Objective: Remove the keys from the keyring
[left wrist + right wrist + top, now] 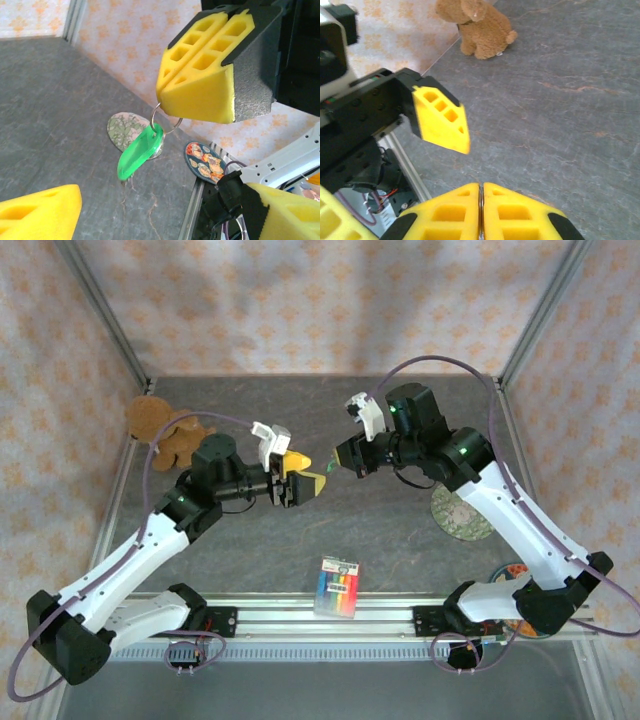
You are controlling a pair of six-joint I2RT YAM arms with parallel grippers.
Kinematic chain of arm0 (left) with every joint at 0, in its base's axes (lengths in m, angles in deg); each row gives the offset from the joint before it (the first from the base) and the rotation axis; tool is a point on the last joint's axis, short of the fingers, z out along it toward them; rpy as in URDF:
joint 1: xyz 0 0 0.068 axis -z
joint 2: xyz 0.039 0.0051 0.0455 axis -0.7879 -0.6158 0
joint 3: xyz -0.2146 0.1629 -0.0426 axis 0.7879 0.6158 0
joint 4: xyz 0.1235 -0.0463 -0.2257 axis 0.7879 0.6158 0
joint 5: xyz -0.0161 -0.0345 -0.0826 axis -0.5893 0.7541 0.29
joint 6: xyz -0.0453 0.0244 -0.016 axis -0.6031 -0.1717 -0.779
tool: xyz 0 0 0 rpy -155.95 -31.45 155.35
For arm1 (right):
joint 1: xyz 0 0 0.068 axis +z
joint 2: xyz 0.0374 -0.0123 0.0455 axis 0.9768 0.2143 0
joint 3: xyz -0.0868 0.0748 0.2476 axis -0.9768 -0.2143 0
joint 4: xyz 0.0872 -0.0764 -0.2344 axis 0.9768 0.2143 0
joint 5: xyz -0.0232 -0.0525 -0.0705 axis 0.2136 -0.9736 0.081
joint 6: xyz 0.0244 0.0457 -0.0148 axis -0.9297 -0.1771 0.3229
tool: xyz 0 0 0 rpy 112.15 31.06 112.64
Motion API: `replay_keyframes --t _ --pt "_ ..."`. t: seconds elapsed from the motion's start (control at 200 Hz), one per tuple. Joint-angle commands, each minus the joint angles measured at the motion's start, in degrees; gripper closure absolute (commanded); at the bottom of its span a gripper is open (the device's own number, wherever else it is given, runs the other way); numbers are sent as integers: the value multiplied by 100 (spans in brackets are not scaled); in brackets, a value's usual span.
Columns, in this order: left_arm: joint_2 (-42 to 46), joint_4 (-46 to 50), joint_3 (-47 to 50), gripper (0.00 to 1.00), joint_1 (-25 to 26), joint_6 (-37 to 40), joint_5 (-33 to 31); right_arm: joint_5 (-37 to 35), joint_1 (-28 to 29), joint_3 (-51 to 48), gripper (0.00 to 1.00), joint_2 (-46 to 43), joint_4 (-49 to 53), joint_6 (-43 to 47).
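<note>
In the left wrist view my right gripper's yellow fingers (200, 75) are pressed together on a thin metal keyring (156, 114). From that ring a green-headed key (139, 154) hangs in the air, with a pale silvery key (159, 148) just behind it. My left gripper (162, 200) is open, its pads wide apart on either side below the hanging keys and touching nothing. In the right wrist view my right gripper (481, 202) is shut with the ring's edge showing in the seam. From above, the left gripper (305, 471) and right gripper (345, 456) face each other mid-table.
A brown teddy bear (165, 430) sits at the back left. A rainbow-striped pack (338, 587) lies near the front rail. A floral coaster (460, 512) and a cartoon-print coaster (205, 160) lie on the right, under the right arm.
</note>
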Motion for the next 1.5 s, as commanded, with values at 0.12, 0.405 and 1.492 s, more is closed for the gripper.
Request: replay_keyframes --t 0.12,0.405,1.492 --pt "110 -958 111 16 26 572 465 562 39 123 91 -165 -102 -29" --pt "-464 -905 -371 16 186 311 1154 889 39 77 91 -239 -297 -154" --pt "-361 967 -970 91 268 1329 540 837 39 -128 89 -416 -391 -193"
